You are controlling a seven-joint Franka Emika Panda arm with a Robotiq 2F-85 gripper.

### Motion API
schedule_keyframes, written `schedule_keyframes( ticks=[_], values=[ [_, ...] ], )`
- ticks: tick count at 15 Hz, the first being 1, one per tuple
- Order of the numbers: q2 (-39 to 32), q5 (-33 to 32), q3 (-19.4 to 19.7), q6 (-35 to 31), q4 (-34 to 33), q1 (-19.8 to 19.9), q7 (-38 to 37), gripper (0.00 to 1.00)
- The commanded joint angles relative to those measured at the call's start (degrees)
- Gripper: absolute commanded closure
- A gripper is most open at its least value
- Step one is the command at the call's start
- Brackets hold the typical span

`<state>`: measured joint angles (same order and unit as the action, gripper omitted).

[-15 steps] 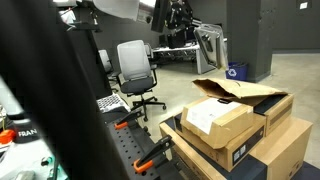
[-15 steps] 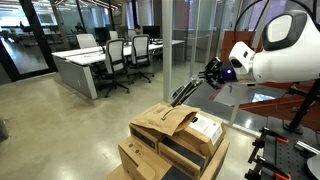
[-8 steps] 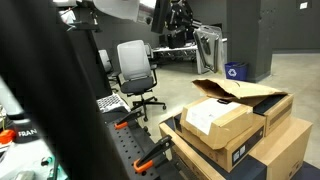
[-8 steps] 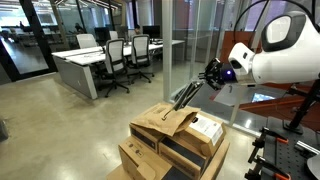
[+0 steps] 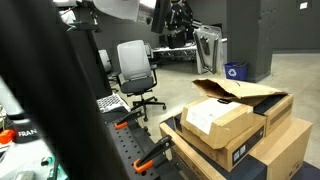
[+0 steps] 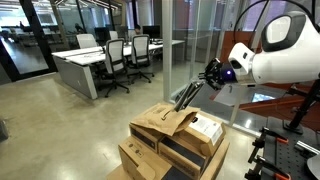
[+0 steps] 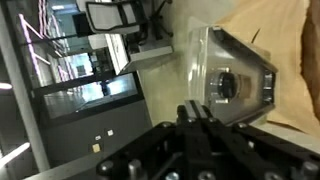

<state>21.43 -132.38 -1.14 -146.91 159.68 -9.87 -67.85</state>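
My gripper (image 5: 188, 33) (image 6: 208, 78) hangs high in the air, its black fingers pressed together (image 7: 197, 108). It is shut on the edge of a clear plastic container (image 5: 209, 48) (image 7: 232, 82) that has a round knob on its face. In an exterior view the container (image 6: 186, 97) slants down from the fingers toward the brown paper bag on top of the cardboard boxes. The stack of cardboard boxes (image 5: 228, 128) (image 6: 172, 140) stands below and a little beyond the gripper. The container hides what lies behind it in the wrist view.
A grey office chair (image 5: 135, 68) and a blue bin (image 5: 236, 71) stand on the floor behind the boxes. Orange-handled clamps (image 5: 150, 158) lie on the dark bench in front. Desks with chairs (image 6: 100, 58) and a glass wall (image 6: 172, 40) fill the background.
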Motion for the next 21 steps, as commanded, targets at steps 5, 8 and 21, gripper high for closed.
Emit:
schedule_keyframes(
  ticks=[5, 8, 21],
  values=[
    [-0.61, 1.49, 3.33, 0.69, -0.10, -2.75, 2.06, 1.00],
    [-1.12, 1.36, 3.87, 0.53, -0.21, -3.08, 1.87, 1.00],
    [-1.26, 0.18, 5.79, -0.49, -0.05, -2.76, 1.16, 1.00]
  ],
)
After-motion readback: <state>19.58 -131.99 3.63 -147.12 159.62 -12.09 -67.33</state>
